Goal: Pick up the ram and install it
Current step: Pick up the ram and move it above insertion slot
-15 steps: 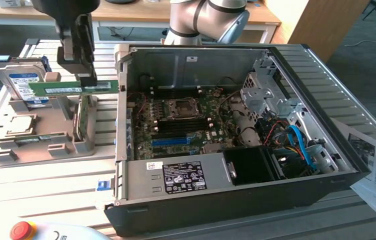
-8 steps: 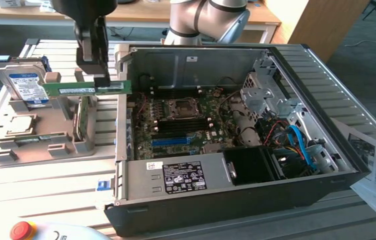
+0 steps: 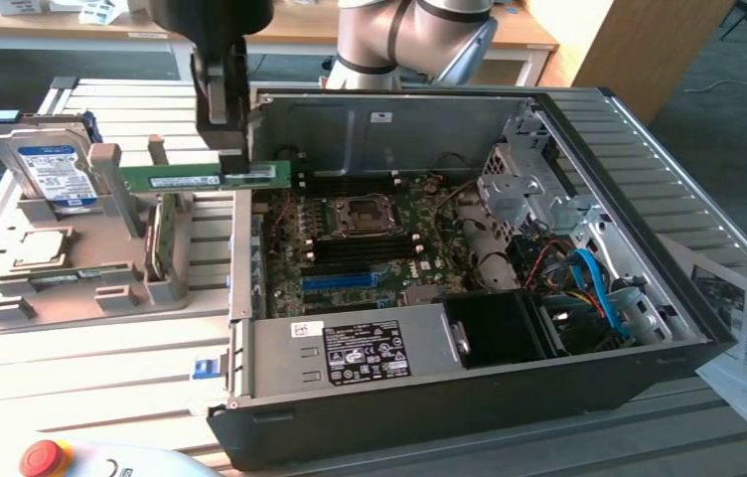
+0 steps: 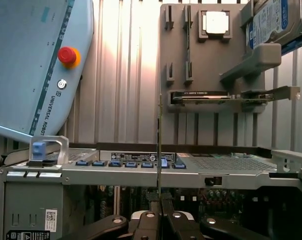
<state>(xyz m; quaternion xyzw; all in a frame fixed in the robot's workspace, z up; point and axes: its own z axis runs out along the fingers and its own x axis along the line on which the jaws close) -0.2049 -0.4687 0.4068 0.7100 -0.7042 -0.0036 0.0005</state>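
The ram (image 3: 188,178) is a thin green stick held level in the air, with my gripper (image 3: 233,167) shut on it near one end. It hangs over the gap between the grey parts holder (image 3: 108,288) and the open computer case's side wall (image 3: 242,258), with one end reaching over the motherboard (image 3: 361,238). In the wrist view the ram (image 4: 159,145) appears edge-on as a thin line rising from my gripper (image 4: 160,202), whose fingers are pressed together on it. Blue slot strips (image 3: 347,280) lie on the motherboard below.
A hard drive (image 3: 49,164) and a chip (image 3: 36,248) sit on the holder, and a broader card (image 4: 230,96) stands in it. A power supply (image 3: 361,353) and cables (image 3: 592,283) fill the case's near side. A teach pendant (image 4: 31,65) with a red button (image 4: 67,55) lies nearby.
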